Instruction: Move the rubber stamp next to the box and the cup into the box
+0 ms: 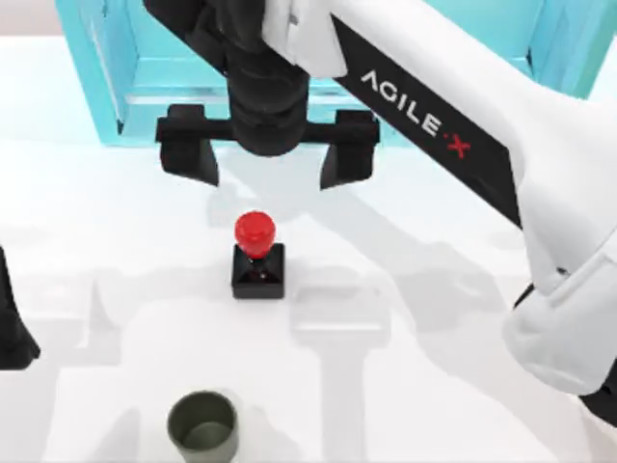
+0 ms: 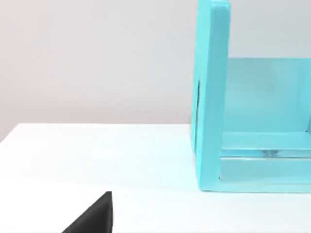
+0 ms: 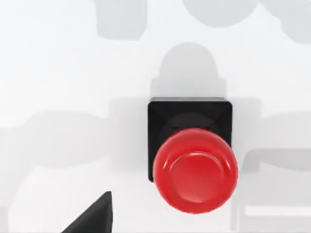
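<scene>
My right end effector hangs over the middle of the bench, with its two black fingers spread wide apart and nothing between them. The stamp stands upright just in front of it, alone on the white bench. Its red knob sits on top of its black base. In the right wrist view I look almost straight down on the knob, so I am close to being above it.

The cup stands near the front edge of the bench, well apart from the stamp, mouth up and empty. A big turquoise shelf stands at the back. I cannot see the box from here.

My left arm is parked at the left edge of the bench. I cannot tell how its end effector stands.

I think the step now is to pick up the stamp. To do it well, I should first move until the stamp sits right in the middle between the fingers. Then I should go down slowly and straight. The knob is round and shiny, so it may slip. Closing on the flat sides of the base, or low on the knob, looks safer. I should close softly so the stamp does not tip over, and lift straight up.
</scene>
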Robot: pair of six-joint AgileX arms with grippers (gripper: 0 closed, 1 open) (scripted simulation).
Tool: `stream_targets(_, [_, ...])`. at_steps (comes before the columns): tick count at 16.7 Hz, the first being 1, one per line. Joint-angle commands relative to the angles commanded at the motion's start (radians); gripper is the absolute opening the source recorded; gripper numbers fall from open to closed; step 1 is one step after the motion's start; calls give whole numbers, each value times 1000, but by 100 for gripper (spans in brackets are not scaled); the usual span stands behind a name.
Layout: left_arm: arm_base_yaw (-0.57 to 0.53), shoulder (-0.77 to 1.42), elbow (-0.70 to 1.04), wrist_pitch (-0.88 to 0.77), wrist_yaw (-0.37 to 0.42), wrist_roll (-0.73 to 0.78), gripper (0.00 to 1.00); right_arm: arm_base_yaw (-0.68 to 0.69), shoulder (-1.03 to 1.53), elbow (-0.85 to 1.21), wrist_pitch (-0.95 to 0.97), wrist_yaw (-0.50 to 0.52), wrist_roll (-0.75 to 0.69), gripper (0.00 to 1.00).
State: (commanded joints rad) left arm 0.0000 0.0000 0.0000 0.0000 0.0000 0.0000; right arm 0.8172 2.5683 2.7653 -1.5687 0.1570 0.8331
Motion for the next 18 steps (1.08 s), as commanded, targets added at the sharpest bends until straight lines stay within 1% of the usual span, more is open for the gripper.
stream_targets(2, [0, 0, 0, 0, 0, 0, 100, 27, 82, 88, -50, 4, 26, 100])
stream_targets(4, [0, 0, 0, 0, 0, 0, 100, 40, 123, 133, -75, 6, 40, 100])
stream_targets(11, [0, 0, 0, 0, 0, 0, 100, 38, 135, 141, -78, 6, 41, 100])
stream_targets(13, [0, 0, 0, 0, 0, 0, 100, 38, 168, 178, -86, 6, 39, 100])
stream_targets(15, [0, 0, 0, 0, 0, 0, 100, 37, 231, 257, -104, 7, 37, 100])
stream_targets(18, [0, 0, 0, 0, 0, 0, 100, 31, 358, 430, -142, 8, 31, 100])
